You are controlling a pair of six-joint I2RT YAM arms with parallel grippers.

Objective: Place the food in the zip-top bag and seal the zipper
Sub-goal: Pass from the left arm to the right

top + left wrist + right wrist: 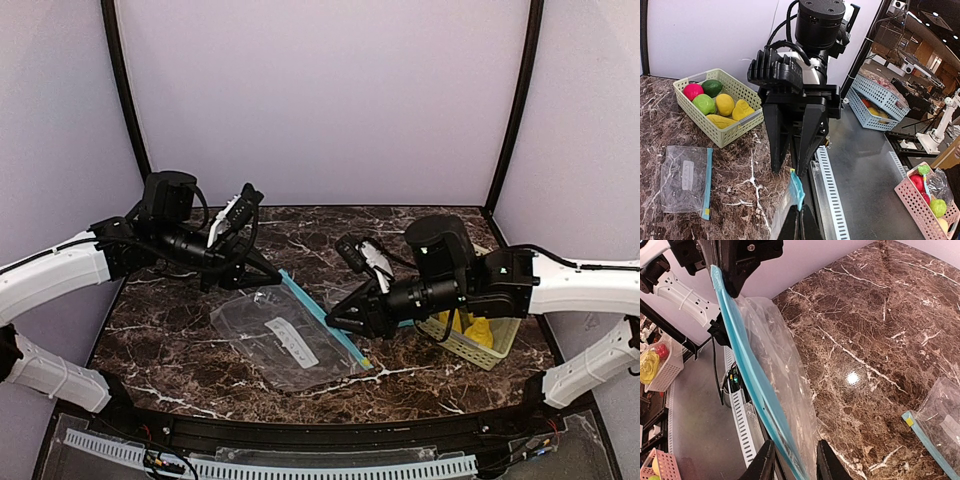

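Observation:
My left gripper (801,214) is shut on one end of the blue zipper strip (796,187) of a clear zip-top bag (775,355), holding it up near the table's front edge. The strip (747,385) runs to my right gripper (792,460), whose jaws stand apart on either side of it. In the top view the left gripper (268,272) and right gripper (338,318) face each other. The food lies in a pale green basket (735,135): a red ball (692,91), a light green ball (704,103), a dark green piece (713,87) and yellow pieces (725,104).
A second clear bag (684,177) with a white label lies flat on the marble table (190,340). The basket (470,345) sits at the right under the right arm. A white slotted duct (832,195) lines the front edge. Purple walls enclose the back and sides.

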